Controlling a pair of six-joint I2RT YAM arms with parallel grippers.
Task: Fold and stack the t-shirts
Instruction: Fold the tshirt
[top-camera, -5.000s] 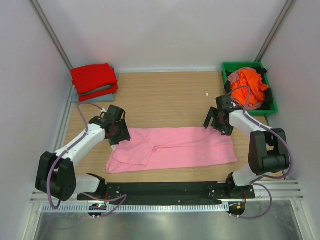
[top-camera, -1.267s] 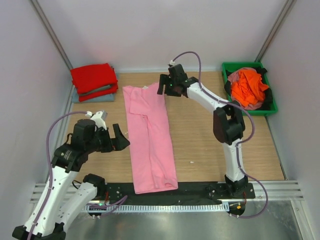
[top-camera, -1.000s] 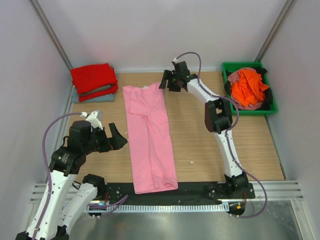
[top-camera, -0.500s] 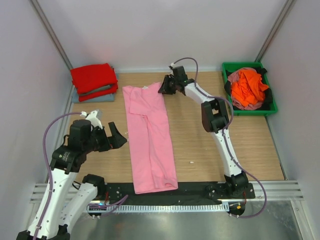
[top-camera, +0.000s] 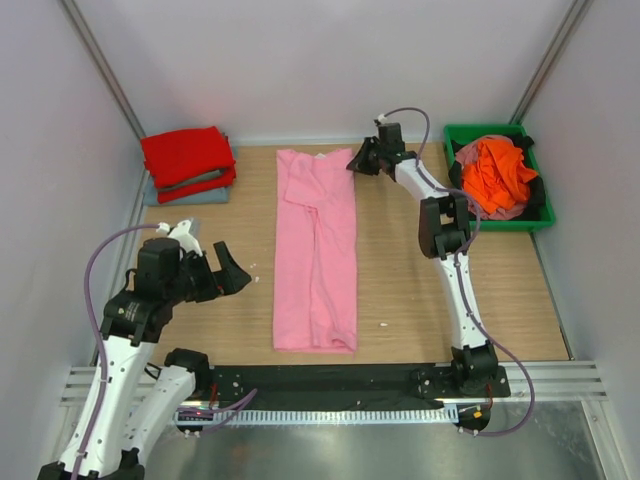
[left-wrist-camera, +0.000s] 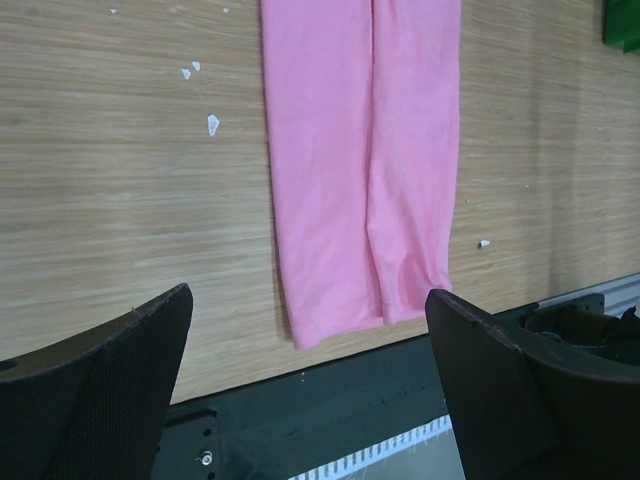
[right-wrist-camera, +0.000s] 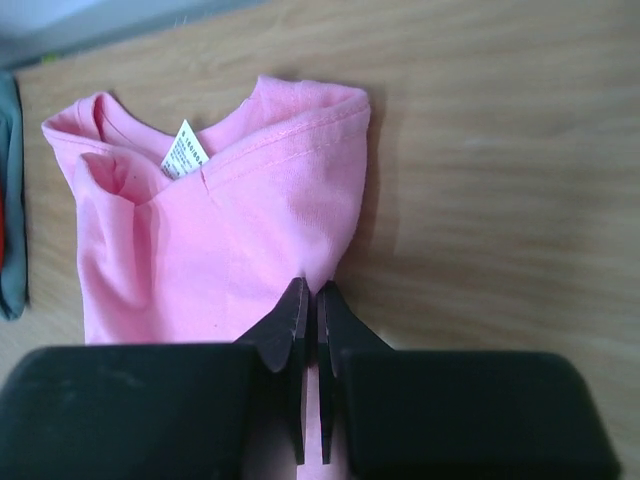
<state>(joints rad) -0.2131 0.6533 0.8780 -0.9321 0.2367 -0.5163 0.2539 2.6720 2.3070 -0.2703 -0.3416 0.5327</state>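
Observation:
A light pink t-shirt (top-camera: 316, 250) lies folded lengthwise as a long strip down the middle of the table, collar at the far end. My right gripper (top-camera: 360, 163) is shut on its right edge just below the collar; the wrist view shows the pink t-shirt (right-wrist-camera: 230, 220) pinched between the tips of the right gripper (right-wrist-camera: 309, 290). My left gripper (top-camera: 230, 271) hovers open left of the strip, holding nothing. Its wrist view looks past the left gripper (left-wrist-camera: 308, 295) at the pink hem (left-wrist-camera: 365, 150). A red t-shirt (top-camera: 187, 155) sits folded on a grey-blue one (top-camera: 196, 193). An orange t-shirt (top-camera: 497, 172) is crumpled.
The orange shirt fills a green bin (top-camera: 482, 130) at the far right corner. The folded stack sits in the far left corner by the wall. A black rail (top-camera: 330, 380) runs along the near table edge. Small white flecks (left-wrist-camera: 212, 123) dot the wood.
My right gripper shut on the pink shirt's edge and pulled it right, so the strip shifted right and lies straighter. The left arm rose.

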